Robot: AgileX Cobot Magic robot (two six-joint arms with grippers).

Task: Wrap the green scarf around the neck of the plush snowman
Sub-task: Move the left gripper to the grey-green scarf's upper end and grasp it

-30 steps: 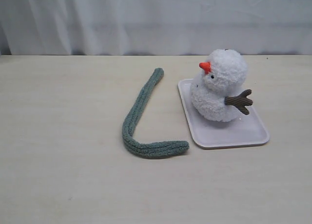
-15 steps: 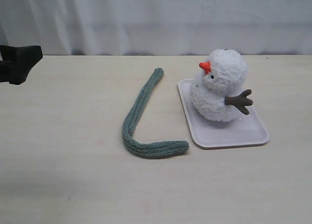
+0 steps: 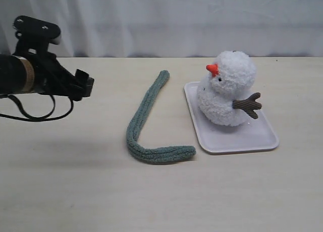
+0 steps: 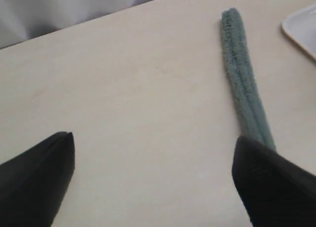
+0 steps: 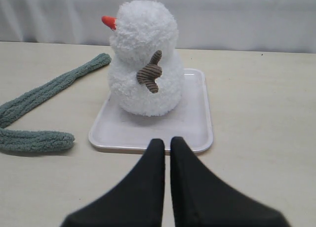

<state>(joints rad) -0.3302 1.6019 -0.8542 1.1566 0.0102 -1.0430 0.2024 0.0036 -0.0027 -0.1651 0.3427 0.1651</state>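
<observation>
1. My right gripper [image 5: 166,143]: black jaws pressed together, empty.
2. Long grey-green ribbed-knit scarf [image 3: 139,122]: lying loose, 9 o'clock of the fluffy white plush snowman [image 3: 227,91] on a white rectangular tray [image 3: 262,136]; neck [image 3: 214,87] bare.
3. My left gripper [image 3: 85,85]: jaws spread, empty, 9 o'clock of scarf.

I judge the whole wrap remains.

Our left arm [image 3: 20,73] stretches in from the left edge of the exterior view, roughly level and raised off the surface. It has a tan band near the wrist, a black camera mount on top and a black cable [image 3: 35,113] looping beneath, and our left gripper [image 3: 85,85] points toward the middle of the scene. In the left wrist view its two black fingers [image 4: 37,172] stand spread wide apart. Our right gripper [image 5: 164,139] has its dark, tapering fingers drawn together side by side, with only a thin slit between them.
</observation>
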